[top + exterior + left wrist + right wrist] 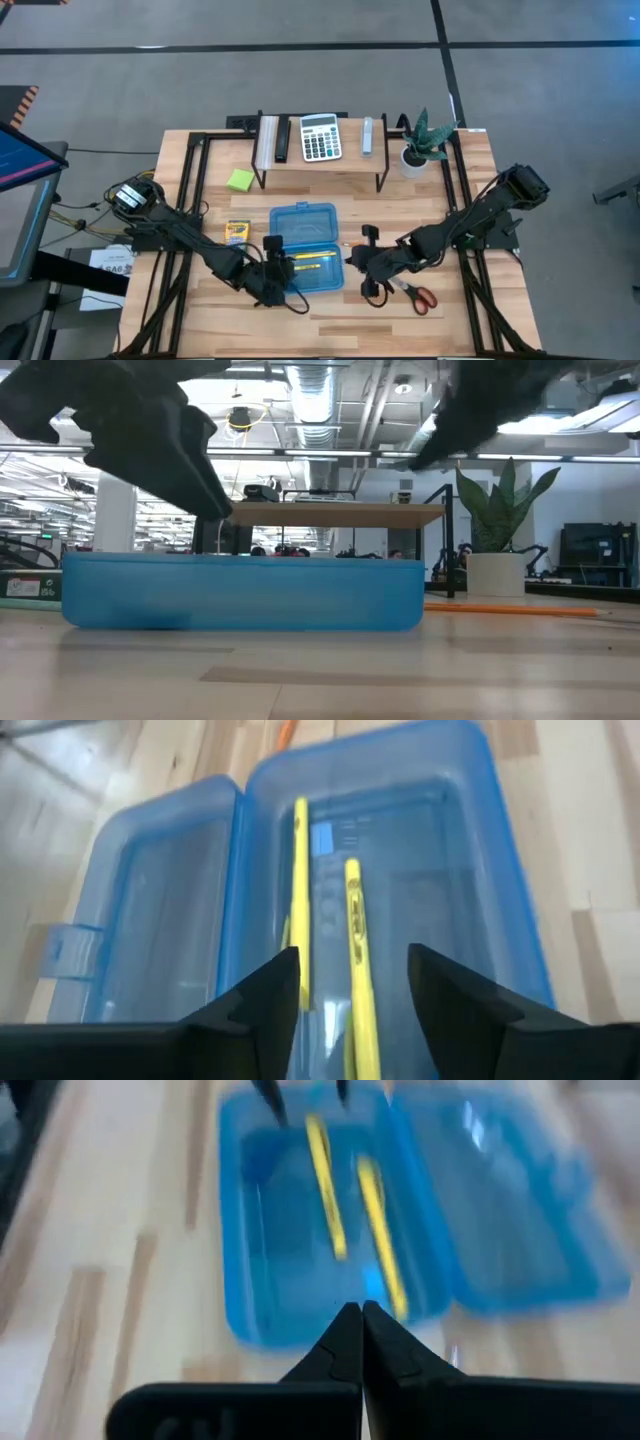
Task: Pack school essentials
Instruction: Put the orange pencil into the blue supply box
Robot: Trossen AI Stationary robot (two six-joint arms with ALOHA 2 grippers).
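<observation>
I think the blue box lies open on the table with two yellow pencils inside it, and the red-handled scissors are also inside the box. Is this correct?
Not quite. The red-handled scissors are not in the blue box; they lie on the table beside it, under the right arm, as the high view shows. The rest holds: the box is open and two yellow pencils lie inside it.

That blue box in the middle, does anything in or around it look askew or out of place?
Nothing looks spilled or damaged. The blue pencil case lies open, with two yellow pencils inside, roughly side by side. One orange pencil still lies loose on the table outside the case, and the red-handled scissors also wait unpacked.
</observation>
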